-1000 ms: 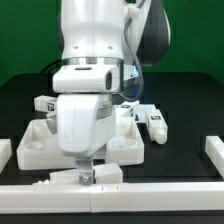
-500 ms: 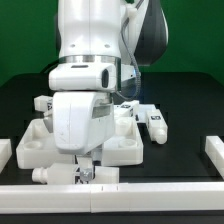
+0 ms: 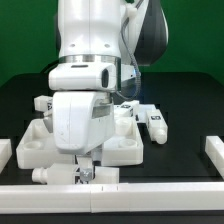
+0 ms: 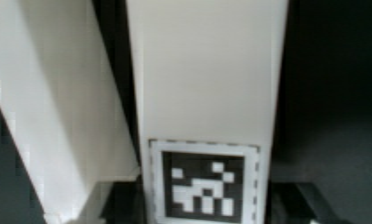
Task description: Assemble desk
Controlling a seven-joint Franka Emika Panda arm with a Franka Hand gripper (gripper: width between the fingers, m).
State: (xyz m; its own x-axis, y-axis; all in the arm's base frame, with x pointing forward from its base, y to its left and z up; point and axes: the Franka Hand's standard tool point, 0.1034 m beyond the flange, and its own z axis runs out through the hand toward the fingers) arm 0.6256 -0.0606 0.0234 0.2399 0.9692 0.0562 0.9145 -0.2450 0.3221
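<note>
Change vs a sec ago: the jaws of the bulky white robot gripper (image 3: pixel 85 172) were spread over the white square-post plastic leg (image 3: pixel 52 176) lying along the front of the matte black tabletop (image 3: pixel 190 100). Now they're clenched on it, & the leg has slid a bit toward the exterior view's left, its rounded end poking out beside the gripper. Nothing else moved in the last half sec, so the grasp looks settled. The leg isn't lifted yet; it lies flat on the tabletop just behind the long white front rail (image 3: pixel 150 188). Wrist view agrees: the leg runs straight down the middle, its b/w square tag (image 4: pixel 204 185) centred. A second white face (image 4: pixel 50 120) runs alongside w/ a dark gap btwn; can't tell if it's rail or tray wall. For the task, as I read it: the pick of one leg is done, & next is lift, turn upright & carry to a corner socket. The large white plastic tray-like desk top (image 3: pixel 30 150) sits just behind the gripper, partly hidden by it. It has a raised rim & blocky corners, w/ no leg visibly fitted. Three more tagged white legs lie loose, one (image 3: pixel 152 122) at the exterior view's right of the tray, one (image 3: pixel 42 103) near its far right corner, one by its far left corner. Materials: all parts look like smooth hard moulded plastic. The posts are square & flat-faced, which prob. suits parallel jaws; the tabletop is dull & non-reflective.
</note>
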